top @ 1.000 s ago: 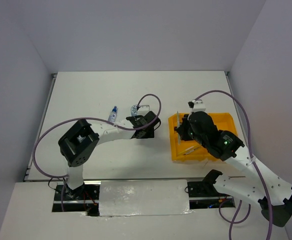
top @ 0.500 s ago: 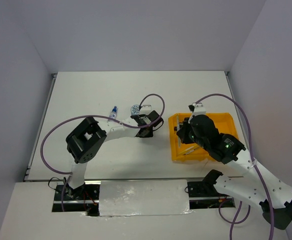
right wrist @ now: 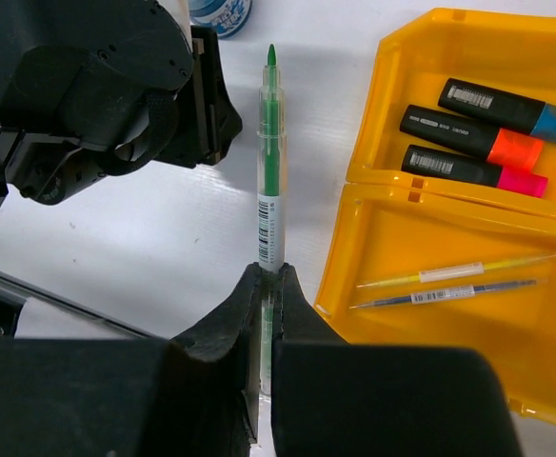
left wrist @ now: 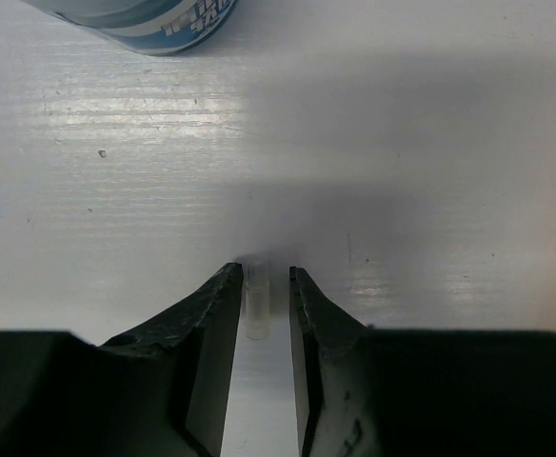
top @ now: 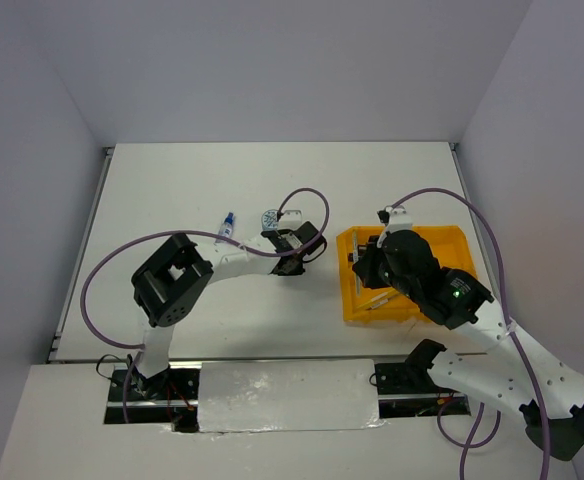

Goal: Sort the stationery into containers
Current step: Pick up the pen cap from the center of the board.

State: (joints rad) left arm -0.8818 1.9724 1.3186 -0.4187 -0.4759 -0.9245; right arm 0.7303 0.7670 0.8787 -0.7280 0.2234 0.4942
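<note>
In the left wrist view a tiny clear cylinder point(left wrist: 256, 300) lies on the table between the fingers of my left gripper point(left wrist: 259, 276). It rests against the left finger, with a small gap to the right one. Just beyond it stands a round blue-white pot point(left wrist: 154, 19). From above, the left gripper point(top: 294, 243) sits near the pot point(top: 270, 216) and a blue-capped bottle point(top: 228, 227). My right gripper point(right wrist: 270, 274) is shut on a thin green pen point(right wrist: 270, 171), held over the table beside the left edge of the orange-yellow tray point(right wrist: 354, 238).
One tray compartment holds blue point(right wrist: 506, 109), orange point(right wrist: 468, 138) and pink point(right wrist: 473, 169) capped highlighters. The nearer compartment holds a yellow pen point(right wrist: 454, 273) and a blue pen point(right wrist: 445, 294). The left arm's black wrist point(right wrist: 97, 95) is close to the green pen's tip.
The left jaws have narrowed around the tiny clear cylinder, and the left arm's elbow has shifted right. The right gripper with the green pen has barely moved.
</note>
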